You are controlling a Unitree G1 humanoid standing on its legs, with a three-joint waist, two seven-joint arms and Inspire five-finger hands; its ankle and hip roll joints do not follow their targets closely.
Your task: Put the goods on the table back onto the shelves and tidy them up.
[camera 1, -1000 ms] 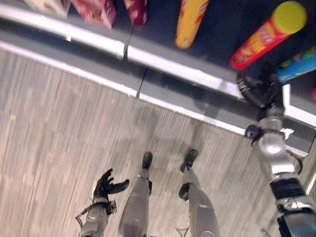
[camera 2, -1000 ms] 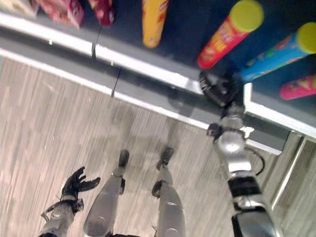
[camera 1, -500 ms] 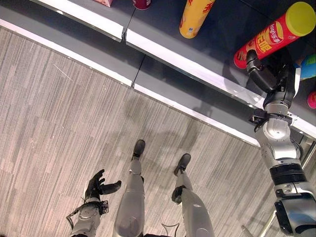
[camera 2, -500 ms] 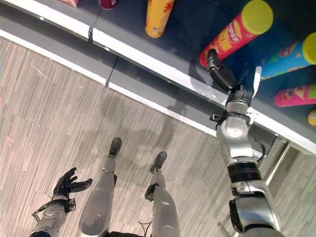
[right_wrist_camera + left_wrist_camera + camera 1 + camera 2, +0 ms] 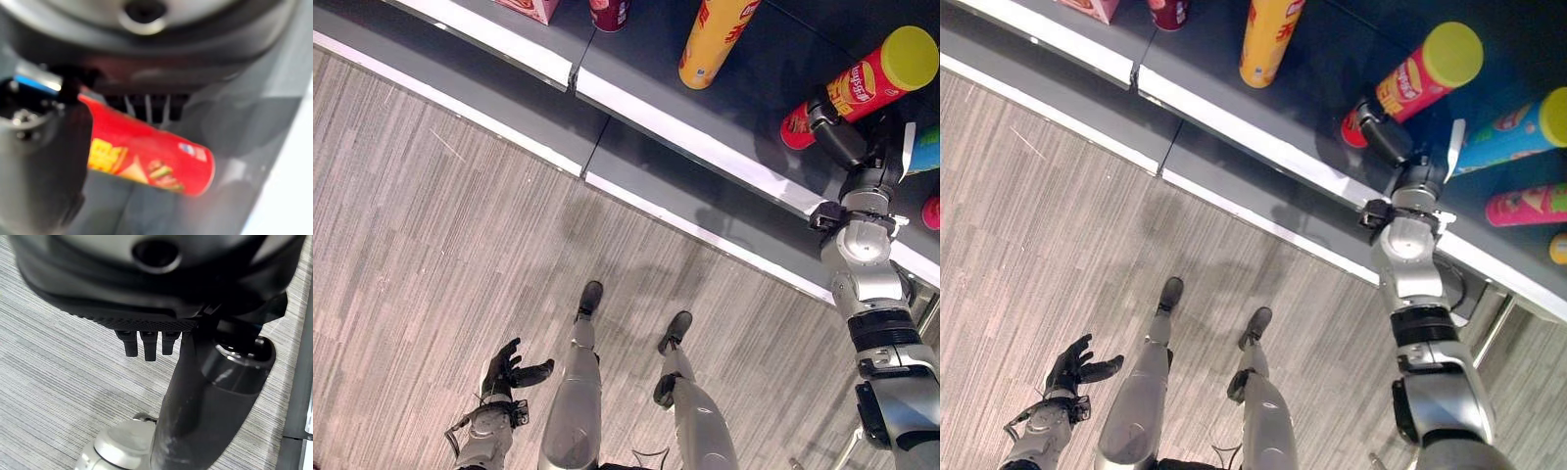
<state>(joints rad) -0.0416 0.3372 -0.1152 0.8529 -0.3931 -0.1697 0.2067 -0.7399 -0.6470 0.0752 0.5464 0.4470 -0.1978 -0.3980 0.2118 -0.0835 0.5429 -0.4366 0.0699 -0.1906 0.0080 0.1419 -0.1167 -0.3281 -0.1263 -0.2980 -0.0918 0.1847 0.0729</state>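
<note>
Two arms appear in the head views. The right robot hand reaches onto the dark shelf and meets the lower end of a red snack tube with a yellow-green lid, which stands on the shelf surface. In the right wrist view the red snack tube lies just past the row of fingers, with the thumb at one side of it; whether the fingers are curled round the tube or merely beside it cannot be told. The left robot hand hangs low above the grey striped floor, its fingers loosely spread and holding nothing. Along the same shelf stand a yellow tube, a dark red can and a pink box to the robot's left of the red tube. To its right lie a blue tube with a yellow-green lid and a pink tube. A white strip edges the shelf front.
</note>
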